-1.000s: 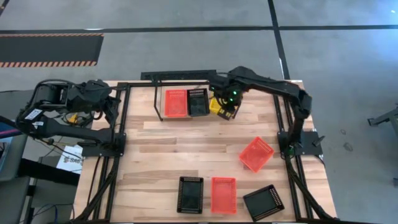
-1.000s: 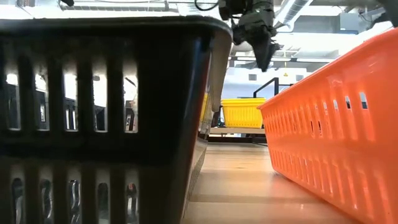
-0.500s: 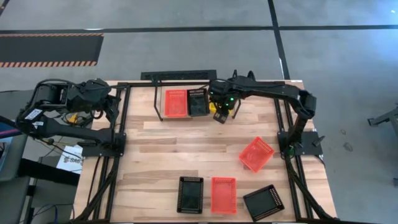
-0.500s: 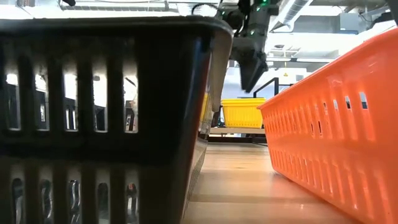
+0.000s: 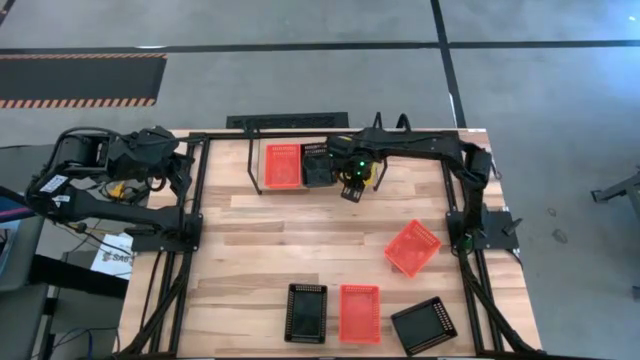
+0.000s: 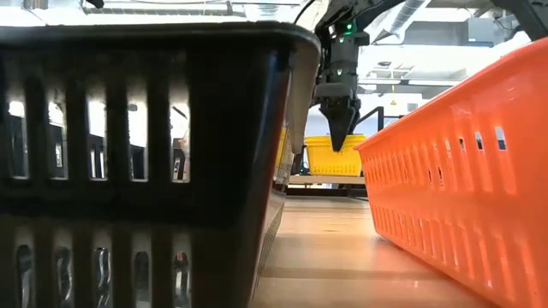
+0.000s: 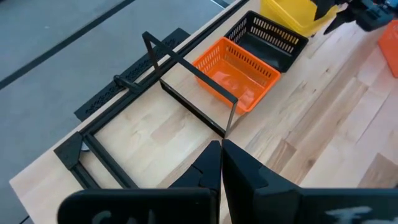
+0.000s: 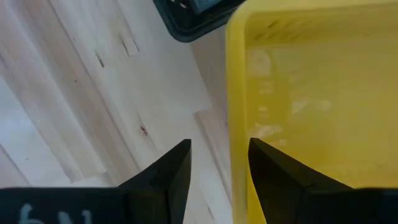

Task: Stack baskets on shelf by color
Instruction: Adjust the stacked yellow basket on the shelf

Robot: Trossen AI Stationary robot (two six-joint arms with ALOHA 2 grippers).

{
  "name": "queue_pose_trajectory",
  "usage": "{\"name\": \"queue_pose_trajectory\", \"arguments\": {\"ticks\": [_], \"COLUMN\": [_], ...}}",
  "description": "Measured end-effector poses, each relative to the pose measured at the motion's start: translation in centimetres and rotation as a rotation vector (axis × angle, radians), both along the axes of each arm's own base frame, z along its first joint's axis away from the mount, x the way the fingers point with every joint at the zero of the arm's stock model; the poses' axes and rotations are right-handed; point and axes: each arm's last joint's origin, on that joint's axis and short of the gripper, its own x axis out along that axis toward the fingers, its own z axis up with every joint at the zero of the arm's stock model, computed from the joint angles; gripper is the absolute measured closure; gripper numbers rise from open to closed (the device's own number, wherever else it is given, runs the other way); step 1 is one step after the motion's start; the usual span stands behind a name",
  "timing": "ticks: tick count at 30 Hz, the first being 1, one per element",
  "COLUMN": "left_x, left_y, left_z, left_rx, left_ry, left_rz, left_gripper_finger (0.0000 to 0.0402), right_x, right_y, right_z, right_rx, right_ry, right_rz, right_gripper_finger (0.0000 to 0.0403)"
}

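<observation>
On the shelf [image 5: 252,160] at the table's far side stand a red basket [image 5: 282,166], a black basket [image 5: 318,165] and a yellow basket [image 8: 311,93], side by side. My right gripper [image 5: 352,185] points down, open, over the yellow basket's near-left corner. In the right wrist view its fingers [image 8: 180,165] stand on either side of the basket's rim [image 8: 236,118], and I see no touch. In the low view its tip [image 6: 338,137] is level with the yellow basket's [image 6: 334,158] top edge. My left gripper [image 7: 221,149] is shut and empty, raised at the table's far left.
A red basket [image 5: 412,248] lies askew at the right. Near the front edge stand a black basket [image 5: 306,313], a red one [image 5: 359,313] and a turned black one [image 5: 423,326]. Bare wood lies in the table's middle. The black frame [image 5: 195,200] edges the tabletop.
My right gripper has come down over the yellow basket and shifted a little toward the table's left and near edge, rolling its wrist as it sank. Its fingers have stayed open. The baskets have not moved.
</observation>
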Motion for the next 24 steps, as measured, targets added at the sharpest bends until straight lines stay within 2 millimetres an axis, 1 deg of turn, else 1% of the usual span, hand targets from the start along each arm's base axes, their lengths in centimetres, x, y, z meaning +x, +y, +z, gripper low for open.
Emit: {"name": "queue_pose_trajectory", "arguments": {"ticks": [5, 7, 9, 12, 17, 18, 22, 24], "left_x": [0.00, 0.00, 0.01, 0.02, 0.09, 0.09, 0.05, 0.06], "left_y": [0.00, 0.00, -0.02, -0.04, -0.23, -0.29, -0.45, -0.49], "left_z": [0.00, 0.00, 0.00, -0.01, -0.07, -0.09, -0.19, -0.20], "left_rx": [0.000, -0.001, -0.005, -0.012, -0.061, -0.077, -0.121, -0.128], "left_ry": [0.000, 0.000, -0.001, -0.002, -0.001, -0.001, 0.003, 0.003], "left_rz": [0.000, -0.001, -0.004, -0.010, -0.067, -0.084, -0.118, -0.128], "left_gripper_finger": [0.0401, 0.0401, 0.0401, 0.0401, 0.0401, 0.0401, 0.0401, 0.0401], "right_x": [0.40, 0.35, 0.22, 0.11, -0.22, -0.23, -0.17, -0.11], "right_y": [-0.18, -0.15, -0.09, -0.04, 0.10, 0.17, 0.47, 0.69], "right_z": [-0.89, -1.09, -0.83, -0.87, -0.87, -0.86, -0.84, -0.84], "right_rx": [0.004, 0.009, 0.009, 0.015, 0.023, 0.022, 0.017, 0.015], "right_ry": [0.013, 0.026, 0.026, 0.041, 0.077, 0.079, 0.085, 0.088], "right_rz": [0.010, 0.006, 0.007, 0.007, 0.019, 0.023, 0.060, 0.096], "right_gripper_finger": [0.0223, 0.0231, 0.0246, 0.0286, 0.0378, 0.0386, 0.0381, 0.0387]}}
